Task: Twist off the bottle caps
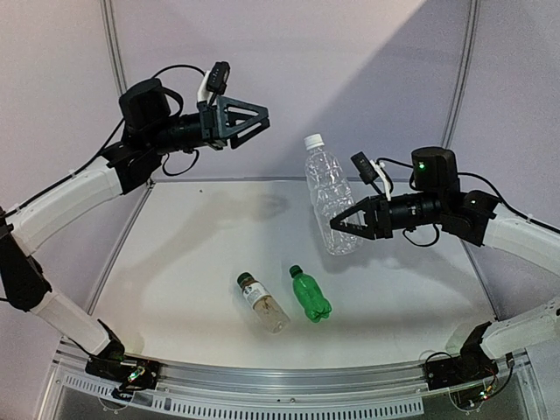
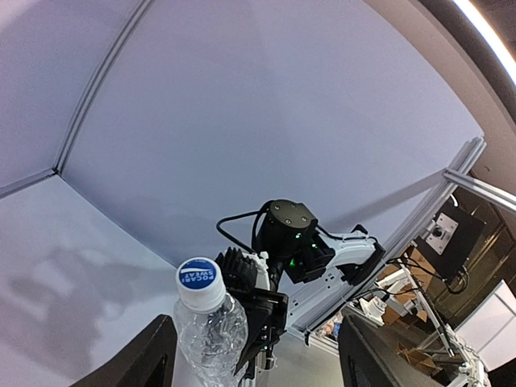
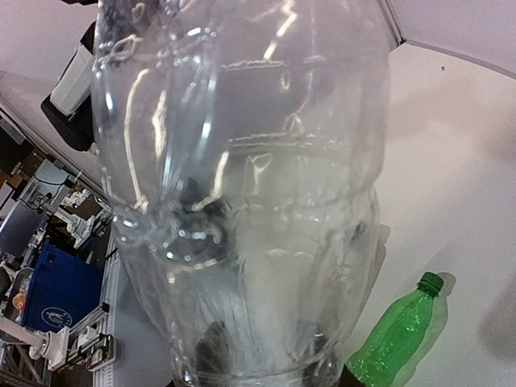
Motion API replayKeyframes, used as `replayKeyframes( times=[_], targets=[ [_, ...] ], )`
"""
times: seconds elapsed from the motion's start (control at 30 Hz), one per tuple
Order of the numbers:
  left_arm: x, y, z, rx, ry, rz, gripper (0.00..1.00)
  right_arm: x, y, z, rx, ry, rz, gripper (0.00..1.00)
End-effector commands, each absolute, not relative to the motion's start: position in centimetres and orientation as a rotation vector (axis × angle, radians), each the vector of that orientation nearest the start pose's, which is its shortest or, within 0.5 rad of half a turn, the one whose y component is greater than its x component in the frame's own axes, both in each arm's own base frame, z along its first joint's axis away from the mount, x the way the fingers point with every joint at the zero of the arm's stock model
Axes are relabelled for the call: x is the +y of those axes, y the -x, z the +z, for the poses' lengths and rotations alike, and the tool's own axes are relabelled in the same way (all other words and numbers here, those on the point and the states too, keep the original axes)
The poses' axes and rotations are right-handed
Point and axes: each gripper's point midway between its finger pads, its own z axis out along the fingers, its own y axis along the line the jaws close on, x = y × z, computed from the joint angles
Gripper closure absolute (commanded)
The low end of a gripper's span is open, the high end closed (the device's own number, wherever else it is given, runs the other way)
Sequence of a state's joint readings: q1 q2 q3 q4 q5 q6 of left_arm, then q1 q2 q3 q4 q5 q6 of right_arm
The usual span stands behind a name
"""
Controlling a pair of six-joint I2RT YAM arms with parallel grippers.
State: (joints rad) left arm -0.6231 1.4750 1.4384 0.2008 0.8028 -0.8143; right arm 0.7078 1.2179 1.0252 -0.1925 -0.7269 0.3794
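From above, the right hand (image 1: 337, 226) is clenched on the empty clear ribbed bottle (image 1: 327, 192), which stands roughly upright with its white cap (image 1: 314, 141) above the hand. The green bottle (image 1: 310, 296) and labelled bottle (image 1: 262, 303) lie capped on the table (image 1: 175, 262), lower and to its left. The left wrist view shows the left hand (image 2: 258, 355) spread wide, holding nothing, the white cap just ahead. The right wrist view is filled by the clear ribbed bottle, the green bottle beyond.

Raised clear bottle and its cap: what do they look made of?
The clear ribbed bottle: likely thin, glossy, transparent plastic; glare streaks on moulded ribs, and the background shows through. The white cap: seemingly opaque, duller plastic, with a blue printed top in the left wrist view.
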Motion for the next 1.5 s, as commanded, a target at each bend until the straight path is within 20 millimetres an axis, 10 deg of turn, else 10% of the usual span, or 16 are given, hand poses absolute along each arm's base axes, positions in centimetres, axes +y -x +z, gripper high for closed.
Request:
replayKeyframes(
  times=[0.0,0.8,1.0,1.2,1.47],
  targets=[
    [-37.5,-26.9,45.1,1.622,-0.678,-1.672,0.28,32.6,-19.6,31.0,1.905,0.869,1.442,0.89],
    [-44.0,-27.2,43.3,1.690,-0.725,-1.707,0.47,32.5,-18.7,32.0,1.869,0.892,1.413,0.91],
    [-44.8,-27.5,42.8,1.709,-0.727,-1.702,0.62,32.4,-18.5,31.7,1.875,0.912,1.400,0.91],
    [-45.4,-27.9,42.0,1.758,-0.701,-1.680,0.97,32.3,-18.7,31.3,1.886,0.913,1.383,0.92],
    [-44.9,-30.6,37.6,2.031,-0.434,-1.475,1.00,29.3,-24.6,29.4,2.021,0.656,0.941,0.95]
  ],
)
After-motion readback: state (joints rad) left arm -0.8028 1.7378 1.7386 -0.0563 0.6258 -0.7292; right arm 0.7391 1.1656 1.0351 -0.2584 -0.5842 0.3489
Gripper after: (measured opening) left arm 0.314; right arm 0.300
